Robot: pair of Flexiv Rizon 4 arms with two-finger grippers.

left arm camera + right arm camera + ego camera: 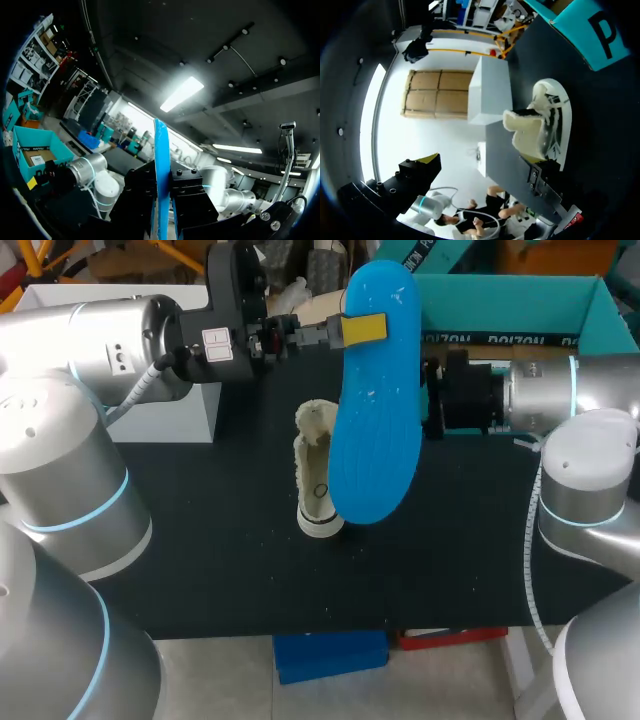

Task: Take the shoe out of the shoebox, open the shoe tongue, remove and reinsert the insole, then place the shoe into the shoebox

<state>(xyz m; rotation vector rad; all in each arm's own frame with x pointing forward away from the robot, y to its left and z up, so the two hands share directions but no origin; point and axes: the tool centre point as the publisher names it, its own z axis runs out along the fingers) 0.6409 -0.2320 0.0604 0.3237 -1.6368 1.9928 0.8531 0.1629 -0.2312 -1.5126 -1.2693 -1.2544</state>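
Head view: your left gripper (365, 328) is pinched on the blue insole (375, 440), held up above the shoe (318, 490) on the table (200, 540). Insole looks light and bendy; grip its flat faces. Right gripper (485, 170) is spread, empty.

the table (200, 570) has a flat black top with small pale specks on it. a white box (170, 410) with plain sides stands on its far left part, at the edge. in front of the table the floor (220, 680) is made of pale grey tiles. a blue box (330, 655) and a flat red thing (450, 638) lie on the floor, partly under the table's front edge. in the left wrist view the ceiling (165, 40) is dark, with one long bright lamp (181, 93) and a thin track of small spot lamps (235, 47).
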